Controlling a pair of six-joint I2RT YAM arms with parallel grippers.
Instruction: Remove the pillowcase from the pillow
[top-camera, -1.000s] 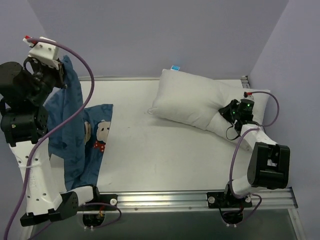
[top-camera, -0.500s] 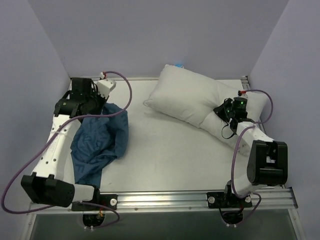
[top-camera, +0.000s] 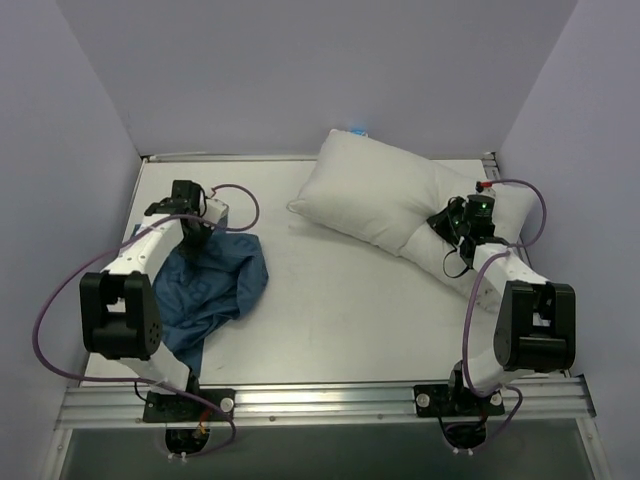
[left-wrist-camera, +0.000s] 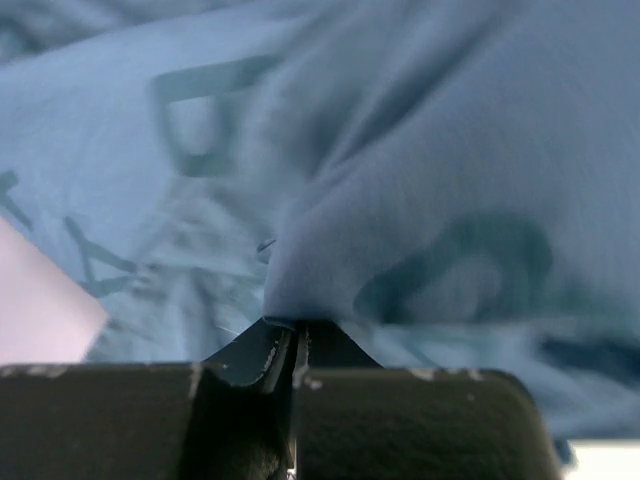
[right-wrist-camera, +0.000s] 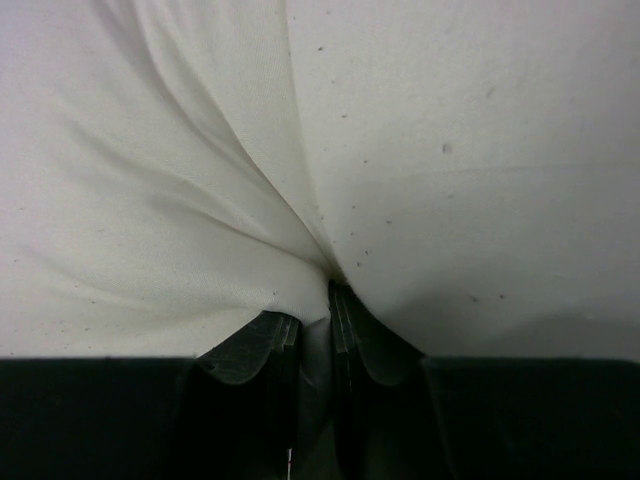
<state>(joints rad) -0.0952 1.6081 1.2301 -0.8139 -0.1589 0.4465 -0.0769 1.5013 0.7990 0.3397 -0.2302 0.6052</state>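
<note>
Blue cloth is pinched in the left gripper, jaws clenched on a fold of the pillowcase, which lies heaped at the table's left side. Across, the right gripper clamps the pillow: bare, white, far right, well apart. Judgement: cover looks off. Release fully, lift straight, avoid snagging.

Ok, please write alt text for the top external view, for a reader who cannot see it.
The blue pillowcase lies crumpled on the left of the table, fully off the white pillow at the right. The left gripper pinches the pillowcase; the right gripper pinches the pillow.
</note>
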